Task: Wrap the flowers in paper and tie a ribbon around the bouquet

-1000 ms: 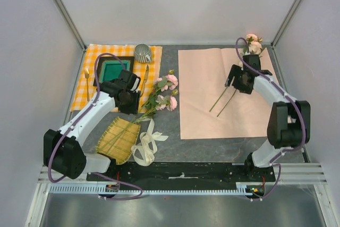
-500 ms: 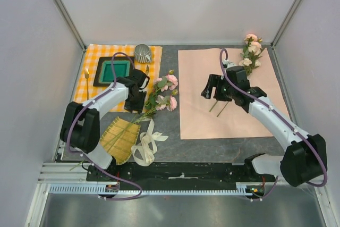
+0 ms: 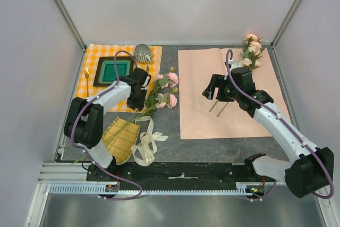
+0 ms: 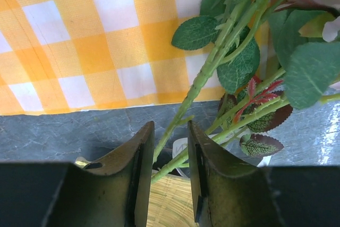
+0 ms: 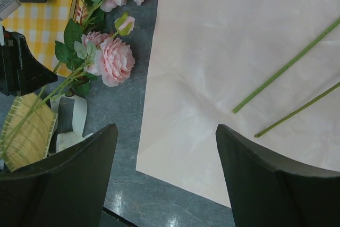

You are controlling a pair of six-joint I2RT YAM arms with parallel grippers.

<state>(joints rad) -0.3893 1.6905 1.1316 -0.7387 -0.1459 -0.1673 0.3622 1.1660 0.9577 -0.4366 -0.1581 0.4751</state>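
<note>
Stems of the flowers (image 4: pixel 204 75) sit inside the narrowed left gripper (image 4: pixel 169 129), perhaps pinched; right gripper (image 5: pixel 166 129) gapes empty over paper (image 5: pixel 239 35).

Bright, even overhead light; soft shadows

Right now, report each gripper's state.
Left gripper: narrow around the flower stems; grip cannot be told.
Right gripper: open, empty, over the pink paper.
</note>
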